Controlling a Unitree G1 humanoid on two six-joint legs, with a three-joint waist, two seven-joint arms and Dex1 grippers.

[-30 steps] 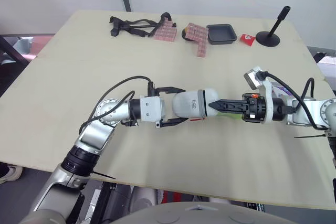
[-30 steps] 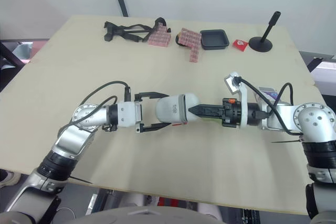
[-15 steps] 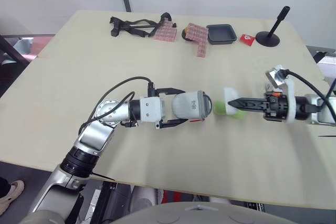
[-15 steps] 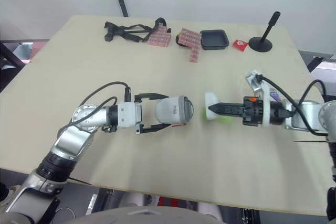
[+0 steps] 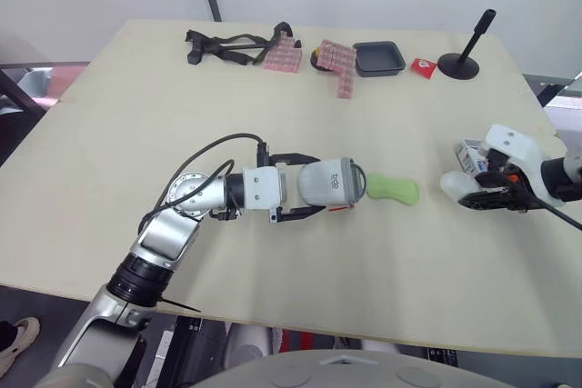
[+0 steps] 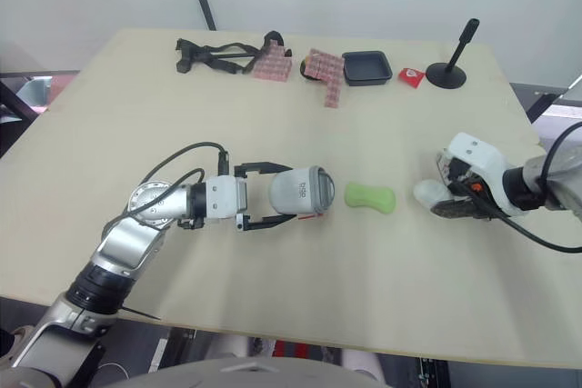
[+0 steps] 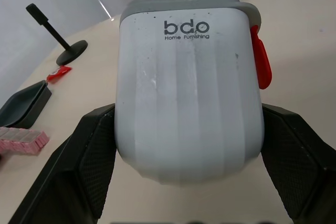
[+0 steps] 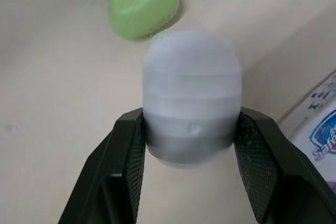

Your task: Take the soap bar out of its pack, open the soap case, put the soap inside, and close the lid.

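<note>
Lid (image 8: 192, 72) in right gripper (image 8: 192, 129) now beside pack (image 5: 471, 154); soap bar (image 6: 370, 196) before case (image 6: 298, 191).

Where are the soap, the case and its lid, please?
soap (image 5: 392, 190), left eye view, middle of the green bar
case (image 7: 188, 93), left wrist view, middle of its white wall
lid (image 8: 192, 77), right wrist view, middle of its white dome

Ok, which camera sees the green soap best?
The right eye view: the whole green soap lies bare on the table beside the soap case. The left eye view matches; the right wrist view cuts part off.
</note>
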